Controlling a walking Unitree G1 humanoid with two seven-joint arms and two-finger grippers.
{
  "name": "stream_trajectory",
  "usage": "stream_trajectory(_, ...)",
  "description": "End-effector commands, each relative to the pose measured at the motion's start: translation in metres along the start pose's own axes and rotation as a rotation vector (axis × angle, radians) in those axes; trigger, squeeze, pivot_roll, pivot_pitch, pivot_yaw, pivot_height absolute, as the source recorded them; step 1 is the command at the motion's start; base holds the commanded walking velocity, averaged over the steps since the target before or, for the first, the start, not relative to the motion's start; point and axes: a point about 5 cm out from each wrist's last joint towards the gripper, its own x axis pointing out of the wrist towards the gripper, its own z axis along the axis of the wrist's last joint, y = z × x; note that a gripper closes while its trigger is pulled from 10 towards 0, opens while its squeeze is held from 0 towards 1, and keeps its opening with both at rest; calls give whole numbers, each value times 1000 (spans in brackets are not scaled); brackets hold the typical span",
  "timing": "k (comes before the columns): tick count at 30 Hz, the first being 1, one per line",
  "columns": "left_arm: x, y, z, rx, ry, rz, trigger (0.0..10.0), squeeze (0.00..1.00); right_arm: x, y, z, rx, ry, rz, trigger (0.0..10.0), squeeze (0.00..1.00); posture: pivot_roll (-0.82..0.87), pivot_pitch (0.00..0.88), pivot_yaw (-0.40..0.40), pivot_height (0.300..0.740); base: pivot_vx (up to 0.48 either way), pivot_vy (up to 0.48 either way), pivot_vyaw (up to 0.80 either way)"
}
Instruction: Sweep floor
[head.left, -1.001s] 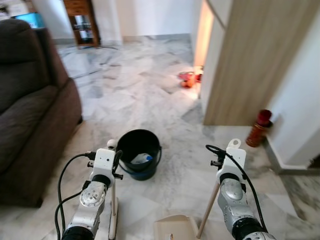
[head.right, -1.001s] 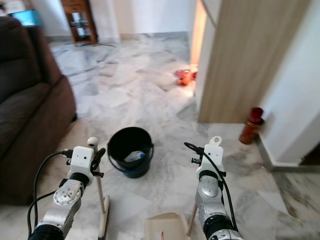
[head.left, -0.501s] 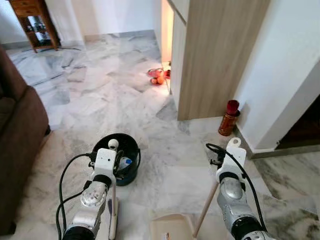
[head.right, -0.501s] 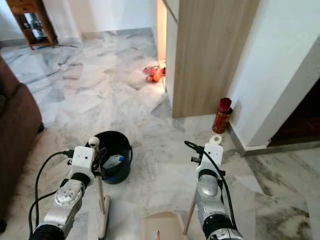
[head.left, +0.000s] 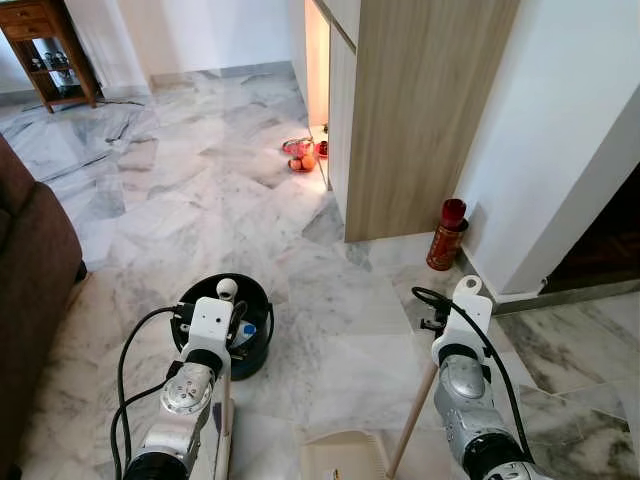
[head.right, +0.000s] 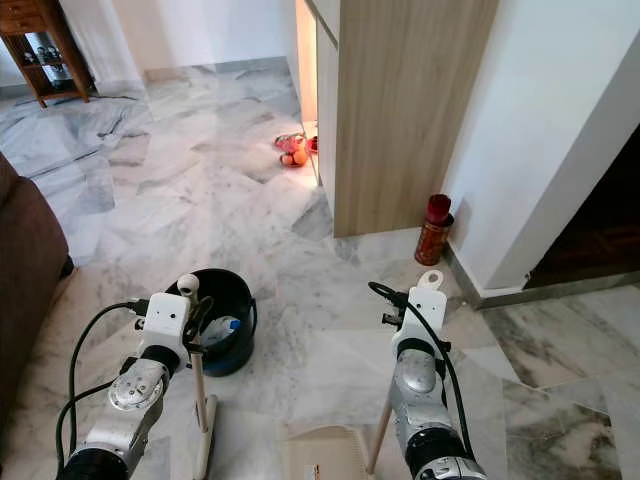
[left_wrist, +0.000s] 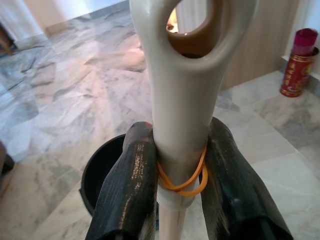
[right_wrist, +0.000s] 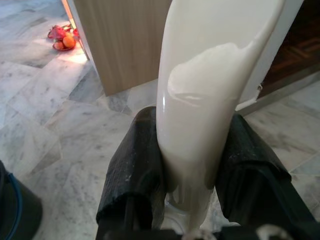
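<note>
My left gripper is shut on the cream broom handle, which has a loop hole at its end and an orange rubber band below it. The broom's pole runs down to the floor at my lower left. My right gripper is shut on the cream dustpan handle. Its wooden pole slants down to the beige dustpan on the marble floor between my arms. A black bucket with a small bottle inside stands just beyond the left gripper.
A brown sofa is at the left edge. A wooden partition and white wall rise ahead on the right, with a red canister at their foot. Fruit lies by the lit gap. A wooden shelf stands far left.
The camera has swung right: the sofa slid toward the left edge, and the wall and dark doorway came into view. Both grippers keep their hold on the handles.
</note>
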Motion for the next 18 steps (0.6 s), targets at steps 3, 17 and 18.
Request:
stream_trajectory(3,2,1,2,29,-3,-4,10000,0,1,-1,-1,-20,10,-9,10000,0,111,0,47,740,0,0,-800)
stream_trajectory(17,2,0,1,34,-6,-9,10000,0,1,-2,-1,-25,11,-10,10000,0,111,0,46,740,0,-104,-800)
stream_trajectory(18,2,0,1,27,-5,-7,10000,0,1,-2,-1,-25,11,-10,10000,0,111,0,46,740,0,0,-800)
